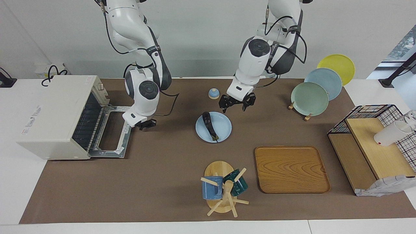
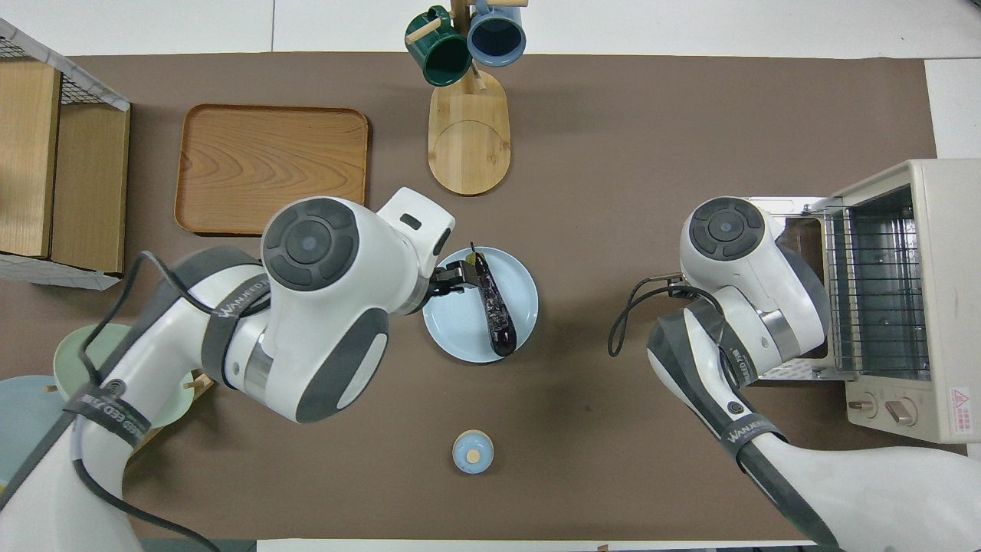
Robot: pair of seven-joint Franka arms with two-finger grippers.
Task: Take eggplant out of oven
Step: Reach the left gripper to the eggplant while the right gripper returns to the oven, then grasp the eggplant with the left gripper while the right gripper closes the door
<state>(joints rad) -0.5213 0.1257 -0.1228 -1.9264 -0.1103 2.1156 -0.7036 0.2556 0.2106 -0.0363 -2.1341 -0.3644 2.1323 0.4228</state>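
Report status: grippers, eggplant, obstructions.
Left gripper open, above light blue plate. Right gripper shut, empty, by open oven door. Eggplant out, on plate. Nothing in the way.

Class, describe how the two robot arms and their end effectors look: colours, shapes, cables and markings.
Both arms are glossy white with dark grey joint sections and round dark grey caps. Black cables loop along them, and dark bands carry white lettering. The left end effector is black with two fingers; the right end effector is also black, under a white block.
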